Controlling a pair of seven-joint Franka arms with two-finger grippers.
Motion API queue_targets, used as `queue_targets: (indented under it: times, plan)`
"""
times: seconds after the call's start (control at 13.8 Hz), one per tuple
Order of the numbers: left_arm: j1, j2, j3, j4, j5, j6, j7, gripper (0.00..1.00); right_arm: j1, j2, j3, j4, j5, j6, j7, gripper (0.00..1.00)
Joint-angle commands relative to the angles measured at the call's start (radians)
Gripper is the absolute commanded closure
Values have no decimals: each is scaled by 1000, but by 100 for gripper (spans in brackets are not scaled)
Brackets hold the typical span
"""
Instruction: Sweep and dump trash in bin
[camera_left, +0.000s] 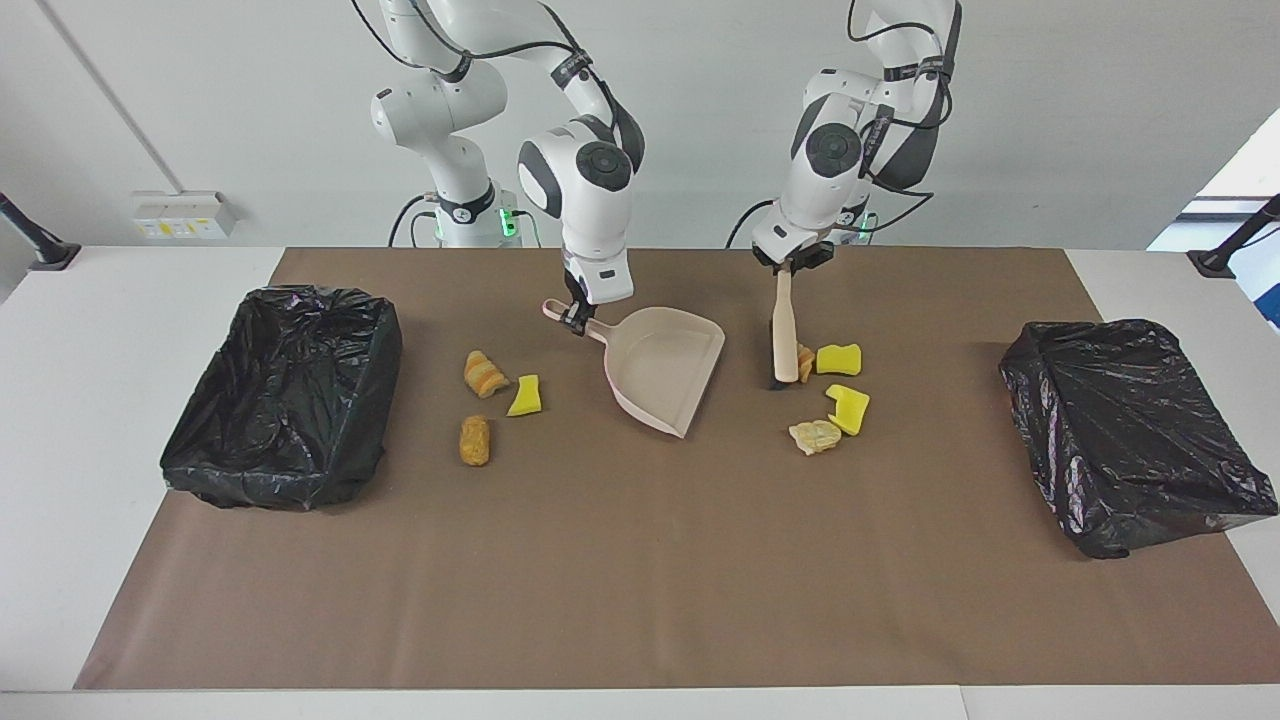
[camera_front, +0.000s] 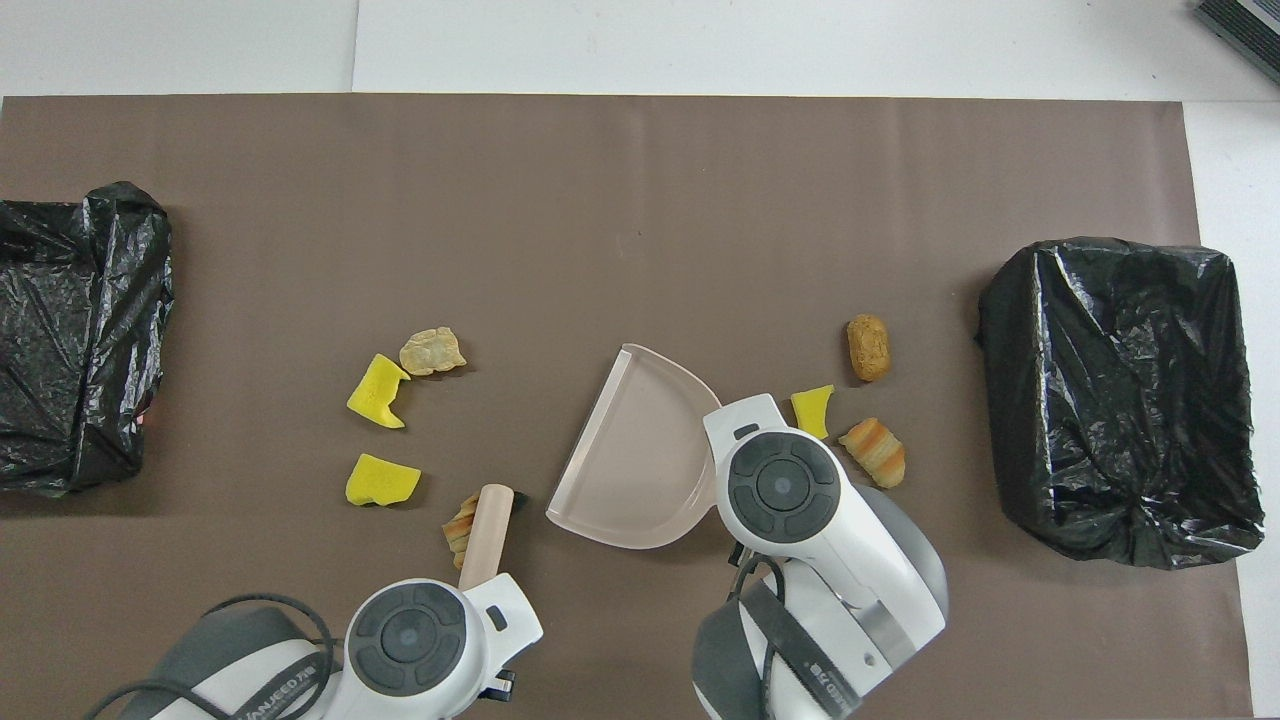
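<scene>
My right gripper (camera_left: 577, 320) is shut on the handle of the beige dustpan (camera_left: 665, 370), whose open lip tilts down to the mat. My left gripper (camera_left: 790, 266) is shut on the top of the beige brush (camera_left: 785, 335), which slants forward, away from the robots, with its dark bristles at the mat. A golden bread lump (camera_left: 806, 361) touches the brush, next to a yellow sponge chunk (camera_left: 838, 358). Another sponge chunk (camera_left: 850, 408) and a pale lump (camera_left: 815, 435) lie farther from the robots. A croissant-like lump (camera_left: 484, 372), a sponge chunk (camera_left: 525, 396) and a brown lump (camera_left: 474, 440) lie beside the dustpan (camera_front: 640, 450), toward the right arm's end.
Two bins lined with black bags stand on the brown mat (camera_left: 640, 580): one (camera_left: 285, 395) at the right arm's end with its opening showing, one (camera_left: 1130, 430) at the left arm's end. White table border surrounds the mat.
</scene>
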Motion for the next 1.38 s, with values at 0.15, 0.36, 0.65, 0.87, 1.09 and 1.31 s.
queue_targets:
  times: [0.15, 0.36, 0.65, 0.87, 1.09, 1.31]
  plan:
    - [54, 30, -10, 209, -7, -185, -6, 99, 16, 70, 2, 167, -21, -122, 14, 100]
    - [100, 28, -8, 211, 2, -196, -50, 99, 16, 75, 3, 194, -16, -164, 93, 100]
    - [287, 33, -10, 203, 158, -188, -43, 100, 11, 73, 3, 192, 71, -236, 100, 100]
    - [379, 27, -10, 173, 191, -179, -43, 100, 9, 96, 3, 190, 21, -221, -41, 100]
    - [369, -1, -11, 90, 205, -147, -75, 100, 22, 118, 3, 190, 19, -184, -29, 100]
    - [259, 39, -22, 18, 206, 0, -186, 100, 43, 131, 5, 189, 16, -176, 21, 100]
